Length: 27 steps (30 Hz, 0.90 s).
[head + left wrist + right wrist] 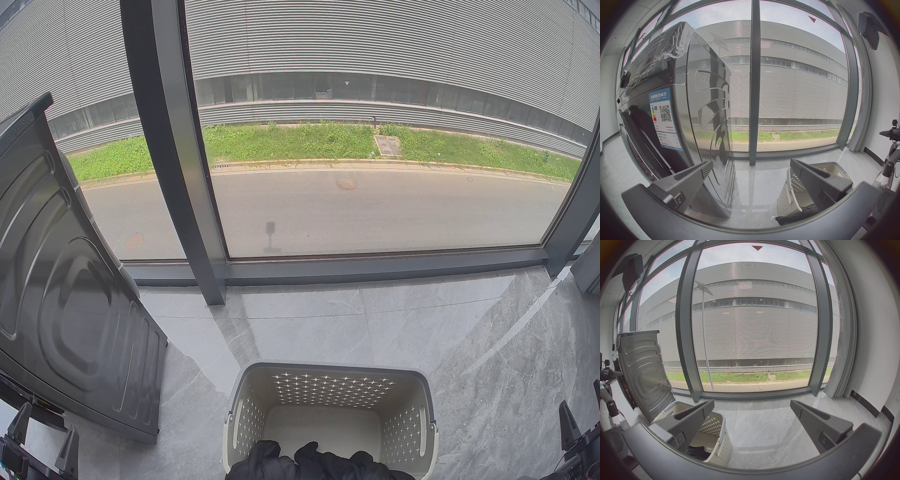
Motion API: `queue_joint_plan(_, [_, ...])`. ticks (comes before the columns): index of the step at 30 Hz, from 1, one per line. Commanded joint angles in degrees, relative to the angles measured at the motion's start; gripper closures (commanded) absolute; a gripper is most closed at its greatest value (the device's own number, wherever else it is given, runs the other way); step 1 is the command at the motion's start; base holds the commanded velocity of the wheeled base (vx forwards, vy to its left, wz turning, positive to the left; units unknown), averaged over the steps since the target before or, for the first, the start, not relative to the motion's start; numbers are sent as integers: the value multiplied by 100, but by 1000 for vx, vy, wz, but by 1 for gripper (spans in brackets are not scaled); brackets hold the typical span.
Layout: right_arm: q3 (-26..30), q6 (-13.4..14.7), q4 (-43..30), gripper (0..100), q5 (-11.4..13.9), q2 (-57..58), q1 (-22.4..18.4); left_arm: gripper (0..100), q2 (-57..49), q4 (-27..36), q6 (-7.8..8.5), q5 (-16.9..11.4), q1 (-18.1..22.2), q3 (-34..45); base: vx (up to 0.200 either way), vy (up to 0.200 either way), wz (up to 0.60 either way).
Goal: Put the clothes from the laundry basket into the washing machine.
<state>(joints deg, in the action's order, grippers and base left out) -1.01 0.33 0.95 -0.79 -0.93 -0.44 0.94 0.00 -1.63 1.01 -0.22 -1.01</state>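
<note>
Black clothes lie heaped at the near end of the pale laundry basket on the floor, between the two claws. Left claw and right claw both gape wide, holding nothing, apart from the clothes. Washing machine stands left of the basket.

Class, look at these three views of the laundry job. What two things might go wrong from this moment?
1. The dark clothes lie bunched against the near wall of the laundry basket, so one grab may catch several tangled pieces at once.
2. The washing machine shows its side panel to the basket, so carried clothes may drag on its corner going round to the front.
</note>
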Motion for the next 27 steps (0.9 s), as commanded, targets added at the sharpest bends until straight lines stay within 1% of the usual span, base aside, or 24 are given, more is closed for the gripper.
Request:
queue_joint_plan(1, [101, 2, 2, 0, 0, 93, 0, 0, -94, 0, -4, 4, -4, 101, 0, 0, 0])
queue_joint_plan(13, [101, 2, 2, 0, 0, 93, 0, 0, -94, 0, 5, 4, -4, 101, 0, 0, 0])
queue_joint_plan(27, [101, 2, 2, 0, 0, 93, 0, 0, -94, 0, -4, 4, -4, 101, -200, 0, 0])
